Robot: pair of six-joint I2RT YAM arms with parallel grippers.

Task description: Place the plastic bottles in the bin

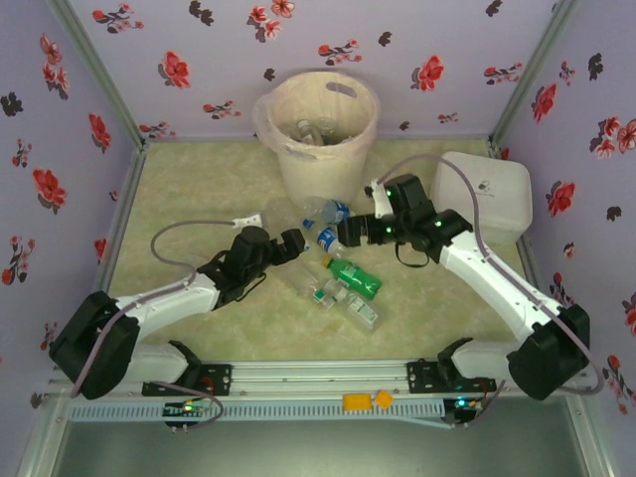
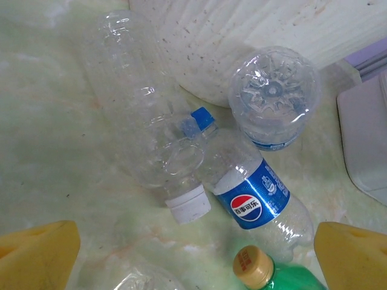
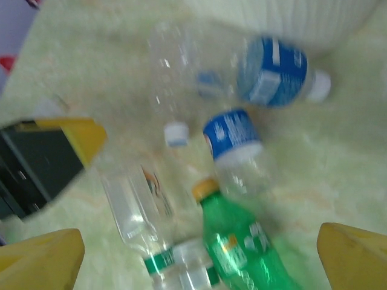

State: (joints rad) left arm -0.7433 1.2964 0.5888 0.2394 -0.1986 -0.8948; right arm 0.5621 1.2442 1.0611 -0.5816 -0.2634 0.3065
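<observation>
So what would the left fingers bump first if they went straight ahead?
Probably the green bottle, its gold cap lying between the open left fingers; the Pepsi bottle sits just beyond. Depth is hard to judge.

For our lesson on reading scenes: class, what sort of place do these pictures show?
Probably a robot test booth: floral walls box in a table, a left arm and right arm are bolted to a rail, and bottles lie beside a bin.

We are counting one bin (image 1: 320,171), one white box (image 1: 487,194), one green bottle (image 1: 355,279), two blue-labelled bottles (image 2: 260,196) and at least three other clear bottles (image 2: 139,103) on the table (image 1: 194,194).
</observation>
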